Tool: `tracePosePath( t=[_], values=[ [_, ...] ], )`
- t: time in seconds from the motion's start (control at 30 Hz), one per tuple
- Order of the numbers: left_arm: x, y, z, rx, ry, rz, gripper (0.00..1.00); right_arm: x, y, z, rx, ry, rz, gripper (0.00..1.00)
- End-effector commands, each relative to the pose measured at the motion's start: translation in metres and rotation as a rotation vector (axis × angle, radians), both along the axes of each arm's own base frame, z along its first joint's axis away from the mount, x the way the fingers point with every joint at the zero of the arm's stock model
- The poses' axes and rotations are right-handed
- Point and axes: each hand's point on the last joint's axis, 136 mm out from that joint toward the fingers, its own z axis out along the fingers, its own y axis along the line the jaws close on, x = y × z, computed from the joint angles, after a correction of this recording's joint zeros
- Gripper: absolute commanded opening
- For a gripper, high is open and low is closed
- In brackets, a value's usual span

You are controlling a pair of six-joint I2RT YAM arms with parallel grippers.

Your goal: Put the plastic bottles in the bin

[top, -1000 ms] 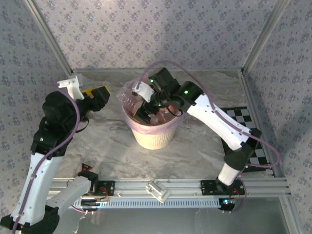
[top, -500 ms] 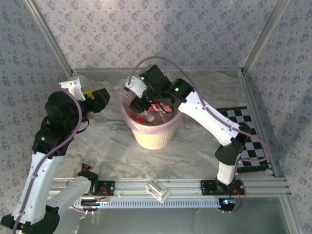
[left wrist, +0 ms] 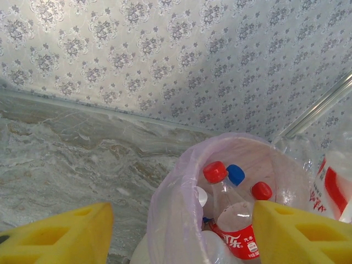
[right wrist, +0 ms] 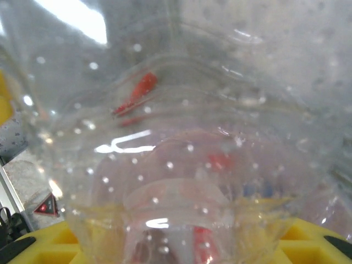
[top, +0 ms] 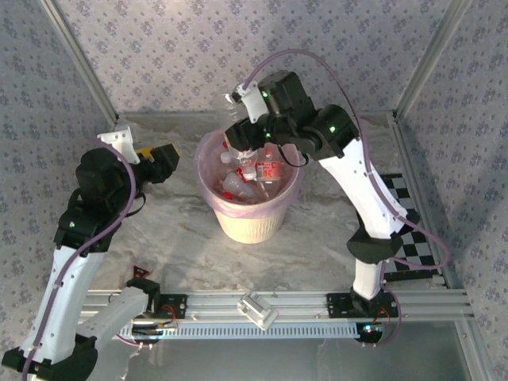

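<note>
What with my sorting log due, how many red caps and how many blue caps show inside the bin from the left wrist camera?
Red caps: 2
Blue caps: 1
Total: 3

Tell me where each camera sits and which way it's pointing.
Top: above, behind the arm bases, looking down at the table, left arm, right arm and bin.
Left wrist: left of the bin, looking into it through the open left gripper.
Right wrist: over the bin, close on a clear bottle held in the right gripper.
Shared: top and left wrist both see bottles inside the bin.
</note>
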Motion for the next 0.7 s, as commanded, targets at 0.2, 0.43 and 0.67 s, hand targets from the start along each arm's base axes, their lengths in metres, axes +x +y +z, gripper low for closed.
tracePosePath(
  t=[0.2, 0.43, 0.67],
  values=[
    [0.002, 0.001, 0.001, 0.009, -0.009, 0.003, 0.68, -0.004, -0.011, -0.097, -0.250, 0.308, -0.054, 0.41],
    [0.006, -0.002, 0.000, -0.003, -0.002, -0.006, 0.68, -0.004, -0.016, -0.144, -0.357, 0.457, -0.069, 0.41],
    [0.009, -0.004, -0.003, -0.006, 0.006, -0.008, 0.68, -0.006, -0.012, -0.165, -0.393, 0.524, -0.065, 0.42]
  ],
)
